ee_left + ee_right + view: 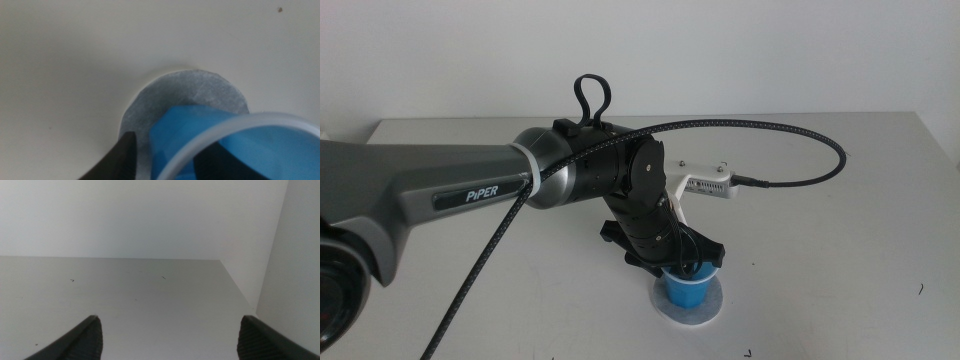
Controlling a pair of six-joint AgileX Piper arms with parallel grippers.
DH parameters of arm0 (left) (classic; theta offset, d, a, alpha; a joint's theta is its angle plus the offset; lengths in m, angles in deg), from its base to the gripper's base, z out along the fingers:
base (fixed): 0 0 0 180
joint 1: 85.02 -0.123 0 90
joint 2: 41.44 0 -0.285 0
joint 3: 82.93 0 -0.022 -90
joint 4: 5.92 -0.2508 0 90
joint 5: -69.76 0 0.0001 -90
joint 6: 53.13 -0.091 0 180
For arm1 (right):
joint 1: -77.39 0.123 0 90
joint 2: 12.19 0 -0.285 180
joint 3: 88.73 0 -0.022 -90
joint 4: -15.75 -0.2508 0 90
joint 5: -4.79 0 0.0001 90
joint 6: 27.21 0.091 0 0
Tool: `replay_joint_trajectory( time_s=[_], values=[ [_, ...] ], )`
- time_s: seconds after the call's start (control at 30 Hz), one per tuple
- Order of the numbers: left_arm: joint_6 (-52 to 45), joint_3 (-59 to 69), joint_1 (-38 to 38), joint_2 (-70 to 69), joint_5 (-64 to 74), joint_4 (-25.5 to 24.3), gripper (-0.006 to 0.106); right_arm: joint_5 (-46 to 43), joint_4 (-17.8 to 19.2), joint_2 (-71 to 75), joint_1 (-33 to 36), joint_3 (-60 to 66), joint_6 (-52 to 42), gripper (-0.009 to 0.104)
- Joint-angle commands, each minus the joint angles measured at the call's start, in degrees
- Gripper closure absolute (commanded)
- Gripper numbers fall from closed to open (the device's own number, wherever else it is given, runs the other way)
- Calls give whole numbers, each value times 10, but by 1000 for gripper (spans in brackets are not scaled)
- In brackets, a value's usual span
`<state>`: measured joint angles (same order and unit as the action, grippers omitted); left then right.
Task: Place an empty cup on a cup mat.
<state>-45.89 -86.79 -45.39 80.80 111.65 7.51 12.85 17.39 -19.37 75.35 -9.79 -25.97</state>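
A: Nearest the lens is the left arm (430, 195), reaching in over the table (840, 240). Why is it bent down like that?

B: So the left gripper (682, 262) can come at the cup (683, 290) from above. Its jaws are opening at the cup's rim; in the left wrist view one dark jaw sits outside the blue wall and another dark shape shows inside the white rim.

A: And where is the cup?

B: Over the mat (688, 303), which shows pale around its base. It looks set down or nearly so; I cannot tell whether the bottom touches.

A: Why let go, then?

B: My guess: to leave it standing on the mat.

A: The other arm?

B: The right gripper (170, 337) waits with jaws wide apart, looking across bare table.
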Motion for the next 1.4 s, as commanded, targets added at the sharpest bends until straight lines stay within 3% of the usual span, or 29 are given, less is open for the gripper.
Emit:
replay_joint_trajectory(
  time_s=[0.0, 0.1, 0.33, 0.43, 0.73, 0.97, 1.2, 1.37],
  values=[
    [2, -17, 4, -33, -12, 8, 44, -43, 8, 15, 0, -5, -3, 1],
    [0, -17, 4, -44, -8, 4, 28, -43, 8, 15, 0, -5, -3, 1],
    [-4, -17, 4, -103, -14, -28, 10, -43, 8, 15, 0, -5, -3, 1],
    [-4, -17, 4, -137, -13, -47, -5, -43, 8, 15, 0, -5, -3, 1],
    [0, -17, -3, -286, -33, -68, -5, -43, 8, 15, 0, -5, -3, 1],
    [0, -17, -3, -399, -19, -192, -5, -43, 8, 15, 0, -5, -3, 1],
    [10, -10, -15, -489, 44, -266, -5, -43, 8, 15, 0, -5, -3, 1],
    [3, 44, -92, -568, 47, -241, -5, -43, 8, 15, 0, -5, -3, 1]
  ],
)
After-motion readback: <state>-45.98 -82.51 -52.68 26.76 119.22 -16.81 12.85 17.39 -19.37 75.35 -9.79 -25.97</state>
